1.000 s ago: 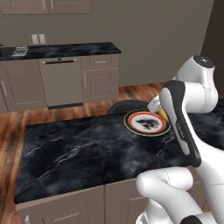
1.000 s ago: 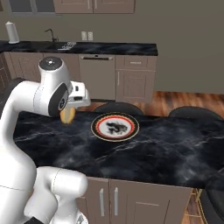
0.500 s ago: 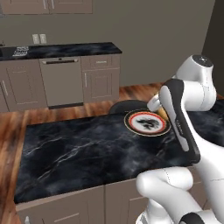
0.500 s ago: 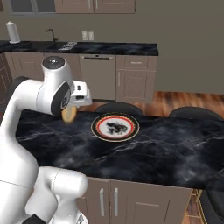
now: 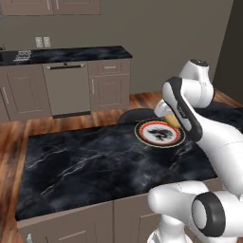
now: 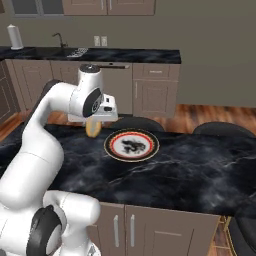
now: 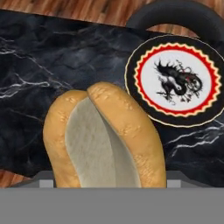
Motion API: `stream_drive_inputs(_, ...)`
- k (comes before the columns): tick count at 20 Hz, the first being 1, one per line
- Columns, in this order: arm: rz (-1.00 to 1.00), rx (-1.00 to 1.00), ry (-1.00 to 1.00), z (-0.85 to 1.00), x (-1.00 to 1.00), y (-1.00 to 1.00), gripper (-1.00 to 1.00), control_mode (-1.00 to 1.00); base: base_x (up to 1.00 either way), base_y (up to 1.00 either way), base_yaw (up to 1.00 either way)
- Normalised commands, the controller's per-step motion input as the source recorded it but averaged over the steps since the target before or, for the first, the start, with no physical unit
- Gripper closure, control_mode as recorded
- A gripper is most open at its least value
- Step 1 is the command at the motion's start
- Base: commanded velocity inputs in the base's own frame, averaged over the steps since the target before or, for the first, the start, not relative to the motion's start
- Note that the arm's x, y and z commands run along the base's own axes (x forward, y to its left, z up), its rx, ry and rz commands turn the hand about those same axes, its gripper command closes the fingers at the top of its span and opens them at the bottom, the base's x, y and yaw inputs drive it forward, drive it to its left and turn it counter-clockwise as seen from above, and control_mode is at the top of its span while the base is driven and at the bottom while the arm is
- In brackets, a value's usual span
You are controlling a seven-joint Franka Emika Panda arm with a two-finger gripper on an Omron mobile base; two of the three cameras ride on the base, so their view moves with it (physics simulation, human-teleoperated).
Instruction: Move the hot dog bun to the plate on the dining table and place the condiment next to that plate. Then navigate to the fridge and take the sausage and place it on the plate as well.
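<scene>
My gripper is shut on the hot dog bun, a golden-tan bun with a paler split. It hangs just above the black marbled dining table, a little left of the plate. In the hand view the bun is close up and hides my fingertips, and the plate, with its red-orange ring and dark dragon print, lies up and to the right with nothing on it. From the left base view the bun peeks out behind my forearm at the plate's far right edge. The condiment, fridge and sausage are out of view.
Dark round stools stand along the table's far side. Beyond a strip of wooden floor runs a kitchen worktop over grey cabinets, with a paper towel roll at its left end.
The arm has carried the bun sideways over the table, closer to the plate. The plate and table have not moved.
</scene>
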Motion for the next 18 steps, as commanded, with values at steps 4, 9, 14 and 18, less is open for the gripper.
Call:
stream_drive_inputs(4,0.00,0.04,0.11,-0.42,0.23,-0.32,1.00,-1.00,0.00,0.00,0.00)
stream_drive_inputs(9,0.00,0.01,0.02,-0.46,0.51,-0.25,1.00,-1.00,0.00,0.00,0.00)
stream_drive_inputs(14,0.00,0.00,0.00,-0.47,0.56,-0.10,1.00,-1.00,0.00,0.00,0.00)
stream_drive_inputs(18,0.00,0.00,0.05,-0.46,0.54,-0.06,1.00,-1.00,0.00,0.00,0.00)
